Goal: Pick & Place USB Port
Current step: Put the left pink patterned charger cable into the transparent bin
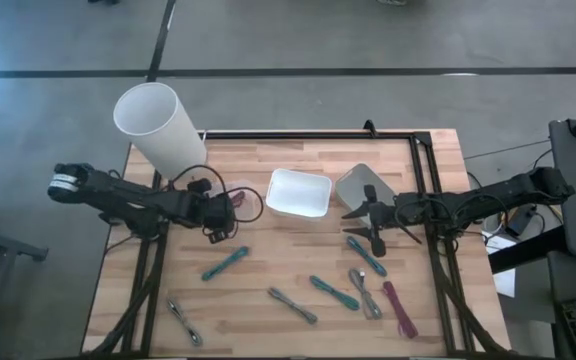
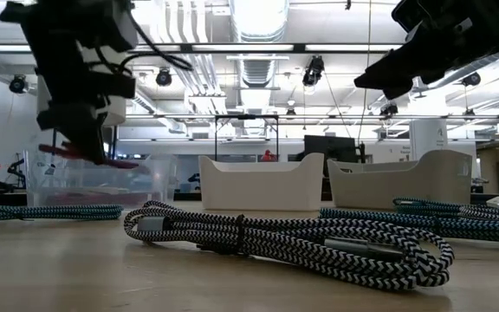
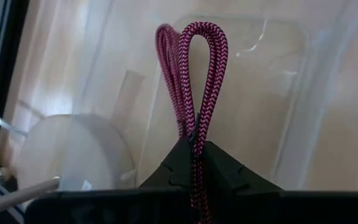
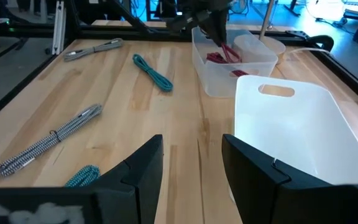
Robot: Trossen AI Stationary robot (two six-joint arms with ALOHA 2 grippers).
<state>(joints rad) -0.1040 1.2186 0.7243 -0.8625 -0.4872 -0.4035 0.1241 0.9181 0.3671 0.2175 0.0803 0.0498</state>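
Note:
My left gripper (image 1: 220, 222) is shut on a bundled magenta cable (image 3: 201, 68) and stands over a clear plastic bin (image 1: 249, 199) at the table's left middle. The low view shows the cable (image 2: 93, 158) sticking out below that gripper (image 2: 83, 130), at the bin's (image 2: 145, 178) rim height. My right gripper (image 1: 373, 228) is open and holds nothing. It hovers near a grey bin (image 4: 291, 124) on the right. The right wrist view shows its fingers spread (image 4: 191, 155) and, far off, the magenta cable (image 4: 222, 56) inside the clear bin (image 4: 253, 62). My left gripper pinches the magenta cable bundle (image 3: 196, 134) between its two fingers (image 3: 225, 168), several strands together. The fingers lie along the bundle. The looped end (image 3: 204, 34) reaches out past the fingertips over the clear bin's floor (image 3: 272, 74). Whether the loop touches the floor, I cannot tell.
Several more bundled cables lie on the near half of the table: teal (image 1: 225, 263), grey (image 1: 293, 305), another teal (image 1: 333, 292), magenta (image 1: 400, 308) and grey (image 1: 183, 322). A white tray (image 1: 298, 193) sits mid-table. A tall white cylinder (image 1: 158, 125) stands at the far left.

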